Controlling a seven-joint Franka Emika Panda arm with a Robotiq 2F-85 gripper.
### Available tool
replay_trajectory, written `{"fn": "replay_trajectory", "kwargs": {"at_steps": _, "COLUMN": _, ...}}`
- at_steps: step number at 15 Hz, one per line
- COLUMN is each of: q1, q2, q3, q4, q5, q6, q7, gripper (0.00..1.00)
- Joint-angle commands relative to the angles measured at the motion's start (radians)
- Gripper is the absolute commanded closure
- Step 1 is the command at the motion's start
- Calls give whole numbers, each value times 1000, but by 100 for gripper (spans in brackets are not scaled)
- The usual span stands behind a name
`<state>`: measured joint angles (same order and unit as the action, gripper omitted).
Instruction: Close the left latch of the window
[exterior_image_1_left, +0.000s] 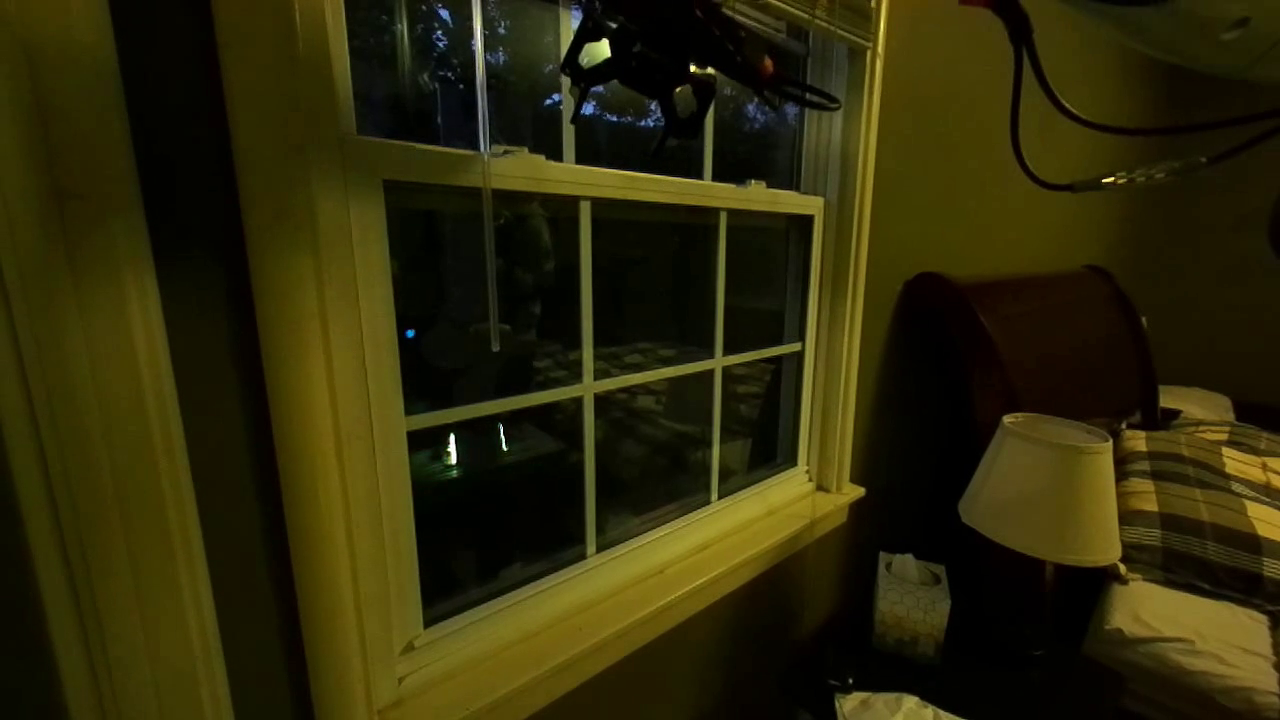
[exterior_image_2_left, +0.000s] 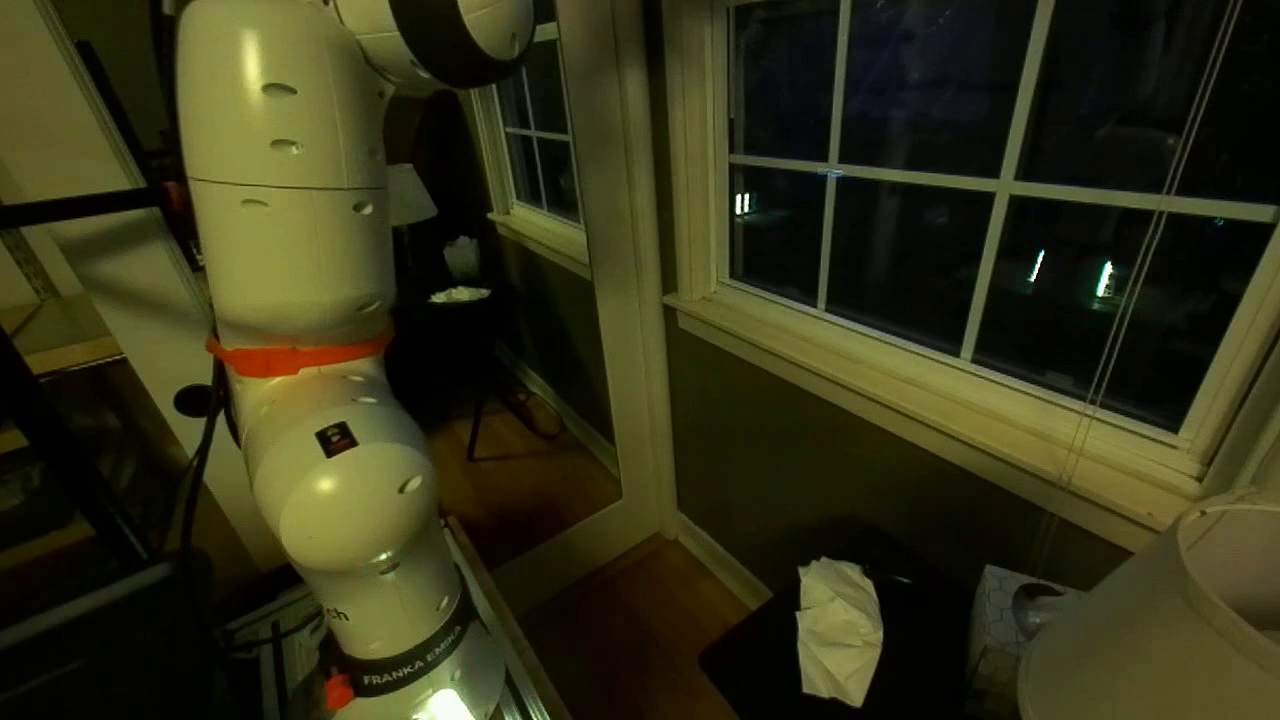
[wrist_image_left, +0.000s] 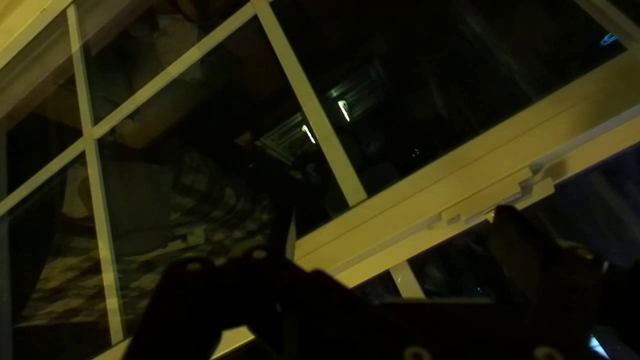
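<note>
The window (exterior_image_1_left: 588, 300) has a cream frame and dark panes; it also shows in an exterior view (exterior_image_2_left: 1000, 187). The left latch (exterior_image_1_left: 516, 152) sits on top of the lower sash's top rail, with the right latch (exterior_image_1_left: 753, 184) farther along. In the wrist view the left latch (wrist_image_left: 487, 197) lies along the rail; whether it is open or closed I cannot tell. My gripper (exterior_image_1_left: 622, 132) is dark, open and empty, above the rail and right of the left latch in this exterior view. In the wrist view the gripper (wrist_image_left: 395, 214) has its fingers wide apart, one tip overlapping the latch's edge.
A clear blind wand (exterior_image_1_left: 490, 260) hangs before the window near the left latch. Raised blinds (exterior_image_1_left: 800, 20) are at the top. A lamp (exterior_image_1_left: 1045, 490), tissue box (exterior_image_1_left: 912, 605) and headboard (exterior_image_1_left: 1040, 340) stand right. The white arm (exterior_image_2_left: 300, 250) stands beside a mirror (exterior_image_2_left: 540, 330).
</note>
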<state>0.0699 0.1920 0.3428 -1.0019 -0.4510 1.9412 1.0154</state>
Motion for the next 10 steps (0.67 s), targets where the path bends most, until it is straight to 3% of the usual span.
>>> {"fn": "replay_trajectory", "kwargs": {"at_steps": 1, "q1": 0, "q2": -3, "q3": 0, "q4": 0, "q5": 0, "q6": 0, "q7": 0, "gripper": 0}}
{"fn": "replay_trajectory", "kwargs": {"at_steps": 6, "q1": 0, "q2": -7, "q3": 0, "q4": 0, "q5": 0, "q6": 0, "q7": 0, "gripper": 0}}
{"fn": "replay_trajectory", "kwargs": {"at_steps": 10, "q1": 60, "q2": 61, "q3": -3, "q4": 81, "q5": -131, "q6": -51, "q7": 84, "gripper": 0}}
